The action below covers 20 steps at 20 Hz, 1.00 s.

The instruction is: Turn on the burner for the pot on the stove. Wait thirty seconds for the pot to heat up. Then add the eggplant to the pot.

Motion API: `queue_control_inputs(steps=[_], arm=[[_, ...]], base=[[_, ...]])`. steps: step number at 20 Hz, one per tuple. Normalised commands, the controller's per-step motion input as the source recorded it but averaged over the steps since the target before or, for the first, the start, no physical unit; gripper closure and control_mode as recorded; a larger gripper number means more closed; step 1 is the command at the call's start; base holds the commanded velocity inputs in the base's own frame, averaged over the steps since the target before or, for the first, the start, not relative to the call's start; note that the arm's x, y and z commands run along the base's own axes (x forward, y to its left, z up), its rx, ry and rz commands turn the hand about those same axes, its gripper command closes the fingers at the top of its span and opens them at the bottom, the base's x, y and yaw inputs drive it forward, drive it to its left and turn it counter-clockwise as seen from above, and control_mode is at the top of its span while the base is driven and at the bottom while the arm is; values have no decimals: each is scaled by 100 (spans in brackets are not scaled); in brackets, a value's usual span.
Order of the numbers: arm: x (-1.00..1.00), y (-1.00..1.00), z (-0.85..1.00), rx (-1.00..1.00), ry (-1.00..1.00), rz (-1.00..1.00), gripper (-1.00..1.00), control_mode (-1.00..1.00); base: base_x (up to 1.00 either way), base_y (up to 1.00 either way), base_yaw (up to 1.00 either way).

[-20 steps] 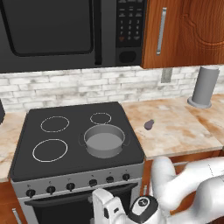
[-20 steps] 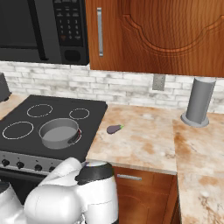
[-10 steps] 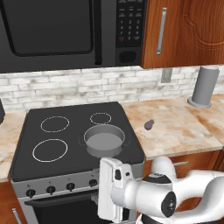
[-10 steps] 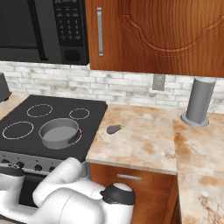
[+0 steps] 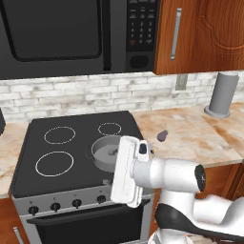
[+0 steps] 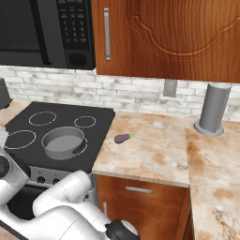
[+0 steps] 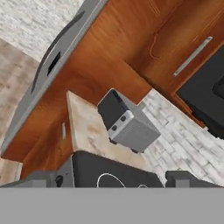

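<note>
The grey pot [image 5: 104, 148] [image 6: 63, 141] stands on the front right ring of the black glass-top stove [image 5: 52, 143] [image 6: 55, 122]. A small dark purple eggplant [image 5: 162, 136] [image 6: 123, 138] lies on the marble counter just right of the stove. My gripper [image 5: 120, 174] hangs open and empty over the stove's front right corner, above the row of black knobs [image 5: 76, 203]; its white hand hides part of the pot's near rim. In the hand view the fingertips [image 7: 38, 178] stand wide apart, looking across the stove's corner [image 7: 113, 173].
A black microwave [image 5: 71, 35] hangs above the stove. A tall grey cylinder [image 5: 223, 94] [image 6: 212, 108] stands at the back right of the counter. A grey toaster [image 7: 127, 123] sits on the counter left of the stove. Wooden cabinets [image 6: 173, 37] hang above.
The arm has swung up from low in front of the oven door; the hand now sits at stove-top height in front of the pot. Pot and eggplant have stayed put.
</note>
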Motion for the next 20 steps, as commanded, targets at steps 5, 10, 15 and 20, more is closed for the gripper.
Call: queue_control_inputs(steps=[5, 10, 15, 20], arm=[[90, -55, 100, 8, 27, -20, -100, -100], [97, -66, 80, 1, 34, -40, -100, -100], [75, -78, 38, 0, 40, -51, -100, -100], [46, -76, 4, 0, 48, -60, -100, -100]], base=[[0, 0, 0], [0, 0, 0], [0, 0, 0], [0, 0, 0]])
